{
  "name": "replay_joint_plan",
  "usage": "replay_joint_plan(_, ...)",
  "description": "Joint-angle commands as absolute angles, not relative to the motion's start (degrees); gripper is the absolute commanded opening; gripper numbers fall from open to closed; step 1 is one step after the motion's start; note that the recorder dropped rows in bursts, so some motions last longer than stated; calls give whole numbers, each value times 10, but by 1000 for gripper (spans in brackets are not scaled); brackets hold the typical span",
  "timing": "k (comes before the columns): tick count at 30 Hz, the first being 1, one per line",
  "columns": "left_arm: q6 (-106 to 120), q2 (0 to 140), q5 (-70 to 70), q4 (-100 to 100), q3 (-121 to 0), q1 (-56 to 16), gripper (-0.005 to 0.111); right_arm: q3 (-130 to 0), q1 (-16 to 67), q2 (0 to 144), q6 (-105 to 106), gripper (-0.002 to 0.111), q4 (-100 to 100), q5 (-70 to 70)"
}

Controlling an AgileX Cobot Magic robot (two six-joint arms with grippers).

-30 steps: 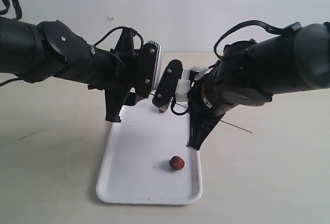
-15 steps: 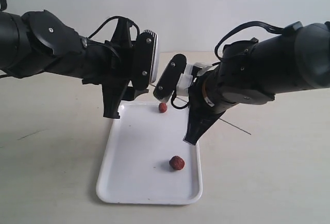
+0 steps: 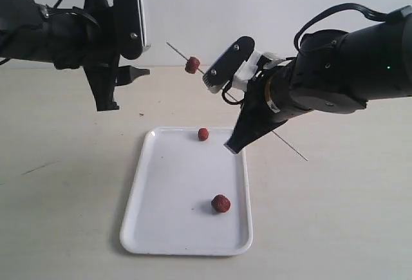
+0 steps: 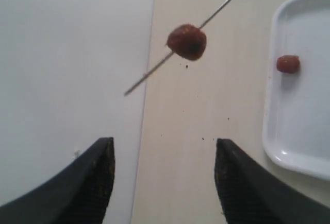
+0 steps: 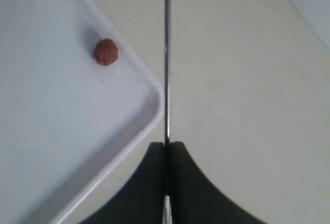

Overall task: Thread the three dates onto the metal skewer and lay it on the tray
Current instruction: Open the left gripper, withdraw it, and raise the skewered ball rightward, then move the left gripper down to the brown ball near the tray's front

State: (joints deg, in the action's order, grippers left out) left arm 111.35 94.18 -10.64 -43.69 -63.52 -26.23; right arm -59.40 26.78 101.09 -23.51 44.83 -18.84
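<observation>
Right tool (image 5: 166,149): pinching thin dark grey metal skewer (image 3: 291,149), holding it tilted.
Left tool (image 4: 165,149): hovering spread.
Threaded wrinkled reddish-brown date (image 3: 192,65): sitting near the skewer's raised tip.
Loose dates: far date (image 3: 203,134), near date (image 3: 221,203), lying on glossy white rectangular tray (image 3: 161,190).

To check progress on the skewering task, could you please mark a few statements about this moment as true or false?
1. One date is threaded on the metal skewer. True.
2. The left gripper holds a date. False: it is open and empty.
3. A second date and a third date lie on the tray. True.
4. The metal skewer lies on the tray. False: the right gripper is shut on it and holds it up in the air.
</observation>
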Motion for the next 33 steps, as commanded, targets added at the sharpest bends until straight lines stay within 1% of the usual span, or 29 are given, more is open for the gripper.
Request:
replay_joint_plan(1,1077,937,-115,-458,-631,-233,57,-598,265,987,-261,0,454,-162)
replay_joint_plan(5,1076,937,-118,-458,-631,-228,57,-579,263,941,-254,0,452,-145)
replay_joint_plan(7,1076,940,-119,-458,-631,-228,57,-567,263,921,-251,0,465,-167)
replay_joint_plan(10,1095,968,-128,-456,-631,-229,57,-565,263,897,-193,0,486,-327)
replay_joint_plan(13,1090,1004,-132,-494,-631,-234,57,-565,262,856,-177,0,484,-390)
replay_joint_plan(18,1114,1040,-144,-497,-631,-234,57,-564,251,817,-158,0,450,-423)
replay_joint_plan(24,1100,1059,-153,-533,-633,-239,57,-564,251,812,-141,0,420,-477)
replay_joint_plan(30,1093,1060,-272,-519,-633,-253,57,-525,251,812,-129,0,415,-463)
replay_joint_plan(33,1090,1060,-304,-490,-633,-275,57,-501,251,812,-131,0,426,-449)
